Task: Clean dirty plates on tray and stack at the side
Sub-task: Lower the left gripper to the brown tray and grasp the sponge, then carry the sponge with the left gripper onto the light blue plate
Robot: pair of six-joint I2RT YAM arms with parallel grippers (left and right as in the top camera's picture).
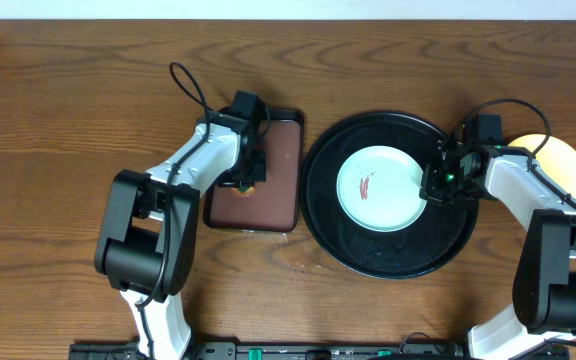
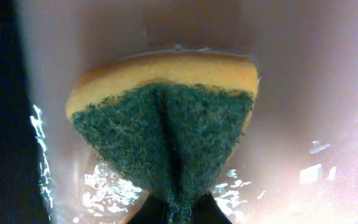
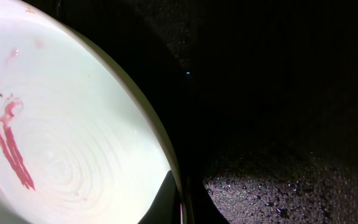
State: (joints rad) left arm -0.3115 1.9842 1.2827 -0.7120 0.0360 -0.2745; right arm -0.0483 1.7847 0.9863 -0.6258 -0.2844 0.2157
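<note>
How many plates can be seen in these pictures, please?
2. A pale plate with red smears lies on the round black tray; a yellow plate lies right of the tray, partly behind the right arm. Another could be hidden under it.

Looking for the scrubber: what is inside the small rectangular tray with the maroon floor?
A yellow sponge with a green scouring face, pinched by the left gripper. The rectangular tray's visible floor is otherwise bare maroon; the part under the arm is hidden.
</note>
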